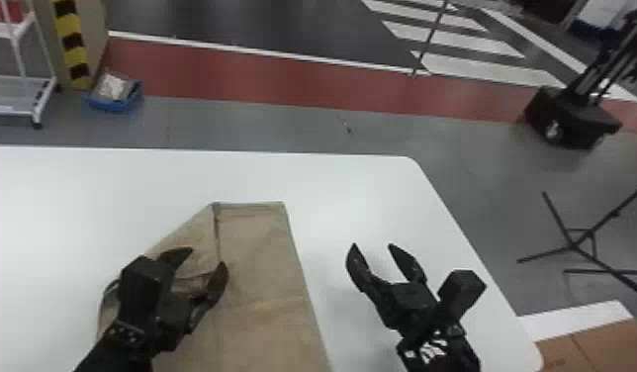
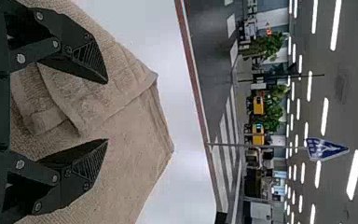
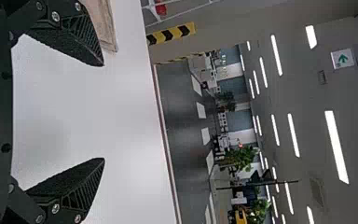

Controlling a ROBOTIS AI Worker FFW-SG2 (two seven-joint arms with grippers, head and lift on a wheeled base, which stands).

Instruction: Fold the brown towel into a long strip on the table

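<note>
Spreading partly apart, the fingers of the L gripper (image 1: 207, 258) are over the brown towel (image 1: 263, 247), contact w/ cloth hard to tell; the R gripper (image 1: 372, 245), fingers also apart w/ nothing betw. them, is over the white table (image 1: 357, 198), to the towel's R. Towel lies part-folded, a flap on its L side. Past the table's rounded far corner: gray floor (image 1: 263, 123), red band (image 1: 233, 74), white crosswalk-type stripes (image 1: 476, 67); far L, a white cart (image 1: 23, 94) & blue tray (image 1: 115, 101); R side, a black wheeled base (image 1: 574, 118) & tripod legs (image 1: 574, 245). L wrist view adds layered towel folds betw. the fingers, plus a blue triangular sign (image 2: 324, 149); R wrist view adds a green-arrow sign (image 3: 342, 58) nr. ceiling lights (image 3: 336, 147).
</note>
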